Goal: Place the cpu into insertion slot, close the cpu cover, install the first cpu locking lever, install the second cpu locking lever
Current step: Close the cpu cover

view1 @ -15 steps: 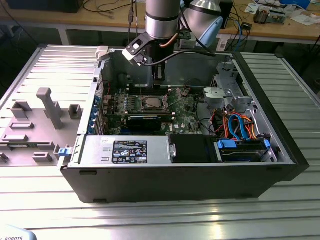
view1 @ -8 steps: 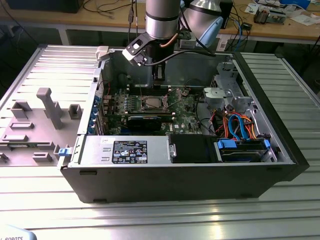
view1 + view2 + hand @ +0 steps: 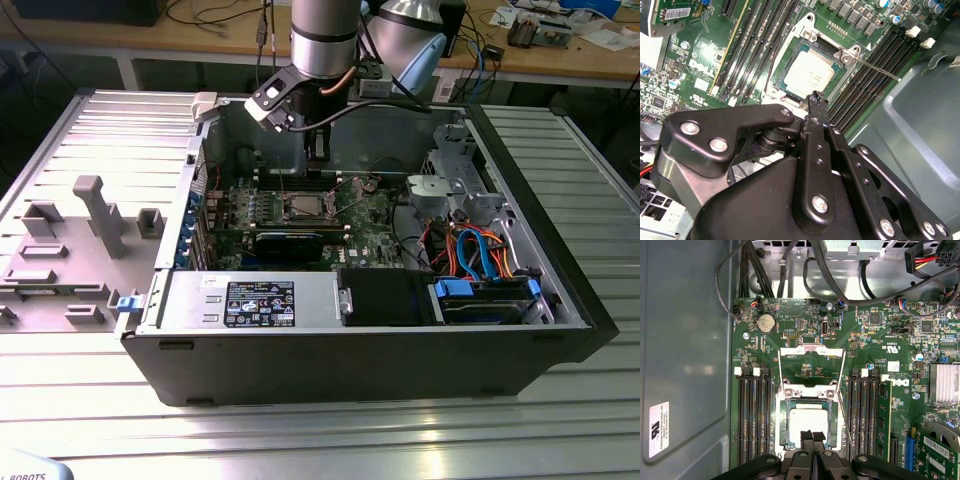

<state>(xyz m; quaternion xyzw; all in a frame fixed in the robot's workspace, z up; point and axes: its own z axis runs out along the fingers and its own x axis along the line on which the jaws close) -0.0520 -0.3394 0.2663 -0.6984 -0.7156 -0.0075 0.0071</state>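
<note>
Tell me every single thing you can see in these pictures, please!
computer case: one, black, open on the table
table: one, silvery, ribbed, under the case
motherboard: one, green, inside the case
insertion slot: one, silvery rim, mid motherboard
cpu: one, silvery-grey, lying in the insertion slot
cpu cover: one, silvery frame, flipped open beside the slot
coin battery: one, silver, on the motherboard
cables: several, blue and orange, in the case, exterior view's right
tray: one, grey, beside the case, exterior view's left
arm: one, silver and grey, reaching into the case
pincer: one, black, closed, over the cpu
</note>
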